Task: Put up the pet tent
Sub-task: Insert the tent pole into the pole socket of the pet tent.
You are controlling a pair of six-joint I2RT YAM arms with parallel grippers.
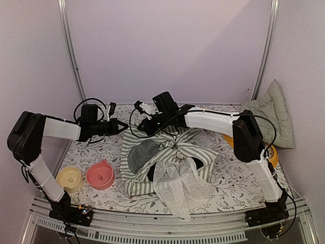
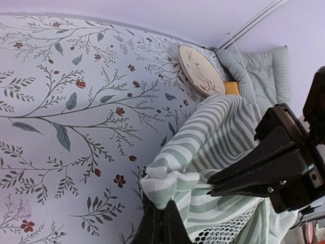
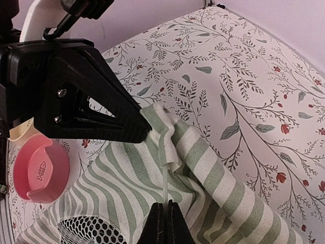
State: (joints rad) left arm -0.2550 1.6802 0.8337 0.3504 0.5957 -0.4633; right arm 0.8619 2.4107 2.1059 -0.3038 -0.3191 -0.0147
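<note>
The pet tent (image 1: pixel 172 152) lies collapsed in the middle of the table, its green-and-white striped fabric crumpled, its black mesh window (image 1: pixel 144 152) facing up and its lace curtain (image 1: pixel 177 188) spilling toward the front. My left gripper (image 1: pixel 123 125) is shut on the tent's far left fabric corner (image 2: pixel 170 180), as the left wrist view (image 2: pixel 162 221) shows. My right gripper (image 1: pixel 143 128) is right beside it. In the right wrist view (image 3: pixel 164 216) it is shut on a thin pale strip of cloth pulled taut from that corner.
A pink bowl (image 1: pixel 100 175) and a yellow bowl (image 1: pixel 69 179) sit front left of the tent. A gingham cushion (image 1: pixel 271 114) leans at the back right, with a round floral plate (image 2: pixel 199 69) and an orange item (image 1: pixel 271 152) near it.
</note>
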